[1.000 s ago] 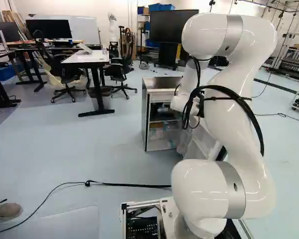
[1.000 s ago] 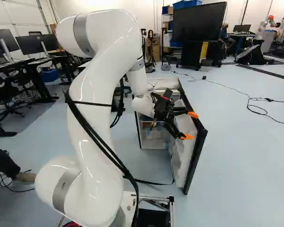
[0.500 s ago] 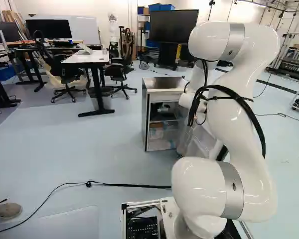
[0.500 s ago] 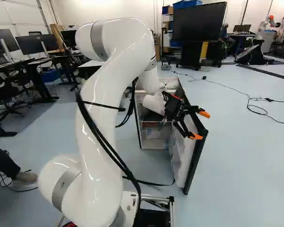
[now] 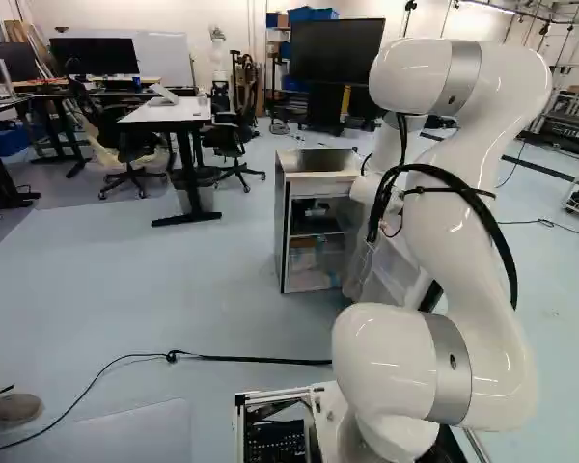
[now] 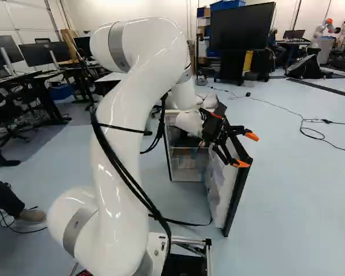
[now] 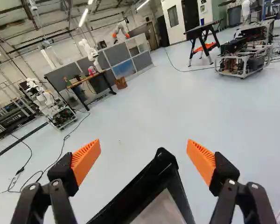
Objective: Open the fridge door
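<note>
Fridge door (image 6: 221, 195) partly covered by the gripper (image 6: 247, 150)
The gripper hides some of the door's upper edge in the right base view; in the wrist view the door, between the fingers, is cut off by the edge. In the left base view the arm (image 5: 463, 241) hides the gripper and part of the door. Shelf items (image 5: 309, 258) lower than the gripper, perhaps boxes, are too small to tell.

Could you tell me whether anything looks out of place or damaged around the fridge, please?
I see no spill or damage. The one untidy thing is a black cable trailing loose across the floor, with a stretch close to the foot of the open fridge door, where it might snag.
</note>
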Controlling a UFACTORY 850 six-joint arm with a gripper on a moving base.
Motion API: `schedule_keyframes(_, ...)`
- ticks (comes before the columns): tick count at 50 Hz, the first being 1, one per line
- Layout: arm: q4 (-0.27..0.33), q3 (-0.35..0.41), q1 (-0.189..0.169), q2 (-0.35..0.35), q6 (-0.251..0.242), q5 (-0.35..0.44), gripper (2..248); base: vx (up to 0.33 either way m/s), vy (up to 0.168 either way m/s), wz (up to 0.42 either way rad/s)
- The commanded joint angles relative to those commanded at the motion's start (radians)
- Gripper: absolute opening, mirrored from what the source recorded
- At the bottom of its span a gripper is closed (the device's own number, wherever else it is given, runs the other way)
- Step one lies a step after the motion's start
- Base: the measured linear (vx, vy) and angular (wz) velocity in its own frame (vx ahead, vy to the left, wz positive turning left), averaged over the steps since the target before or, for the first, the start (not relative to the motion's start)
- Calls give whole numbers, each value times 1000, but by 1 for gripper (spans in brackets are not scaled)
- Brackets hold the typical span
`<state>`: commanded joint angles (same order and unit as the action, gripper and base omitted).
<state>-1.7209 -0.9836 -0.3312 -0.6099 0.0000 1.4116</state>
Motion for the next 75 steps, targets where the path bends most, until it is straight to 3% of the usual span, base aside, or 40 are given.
schedule_keyframes(22,0,123,77,106,0,-17,247,0,0,0)
schedule_keyframes(43,16,253,171,181,0,-84,247,0,0,0)
schedule_keyframes(57,63,330,241,227,0,-126,247,0,0,0)
schedule_keyframes(75,166,420,335,284,0,-171,247,0,0,0)
